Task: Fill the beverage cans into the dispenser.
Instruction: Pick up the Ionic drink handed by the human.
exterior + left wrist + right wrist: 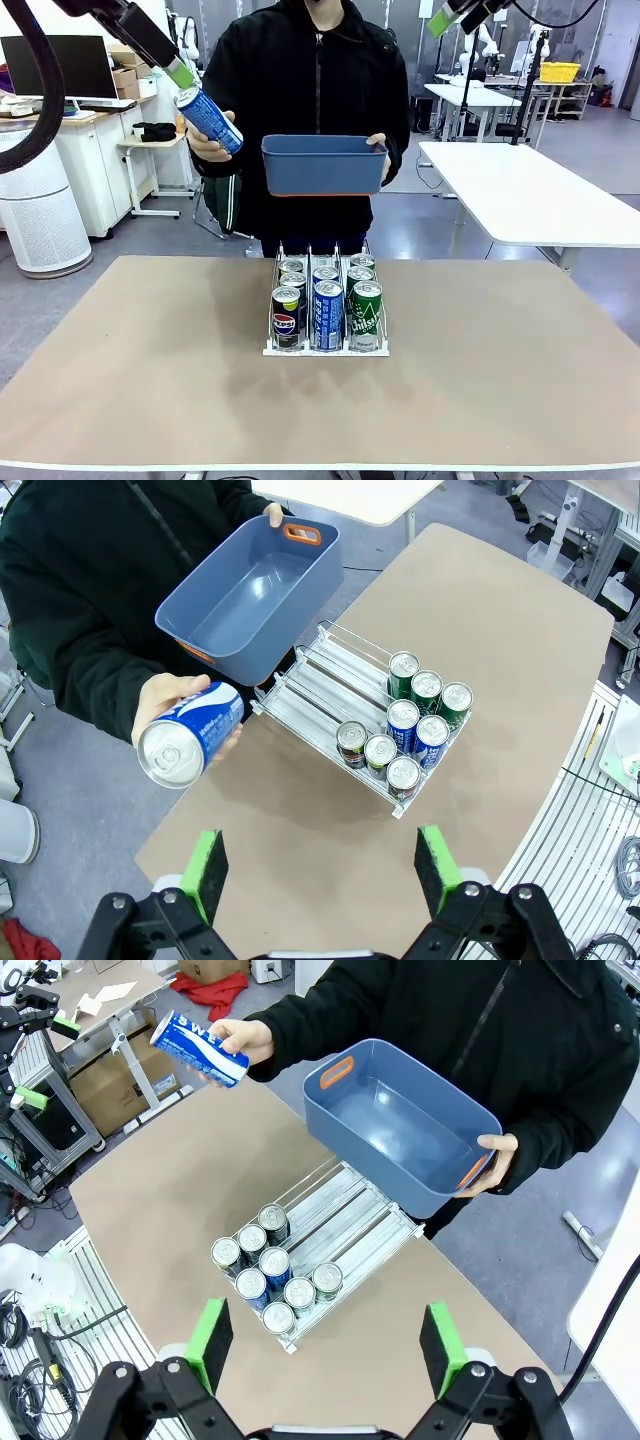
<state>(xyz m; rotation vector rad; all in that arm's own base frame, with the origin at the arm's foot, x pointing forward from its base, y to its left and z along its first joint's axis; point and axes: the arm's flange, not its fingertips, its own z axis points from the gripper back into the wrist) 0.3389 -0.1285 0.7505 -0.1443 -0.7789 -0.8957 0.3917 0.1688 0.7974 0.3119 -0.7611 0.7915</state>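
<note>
The white wire dispenser (pixel 273 350) stands mid-table with several beverage cans (pixel 327 312) filling the front of its three lanes. Across the table, a person's hand holds up a blue can (pixel 208 120), tilted. My left gripper (pixel 180 72) hangs open just above that can, apart from it. In the left wrist view the can (pixel 190 735) lies ahead and left of the open left gripper (pixel 322 870), with the dispenser (pixel 325 685) and its cans (pixel 403 720) beyond. My right gripper (pixel 445 20) is high at the right, open and empty (pixel 326 1345), off to the side of the dispenser (pixel 345 1205).
The person's other hand holds an empty blue plastic tub (pixel 324 165) over the table's far edge, behind the dispenser. The tan tabletop (pixel 150 370) is bare on both sides of the rack. A white table (pixel 530 200) stands at the back right.
</note>
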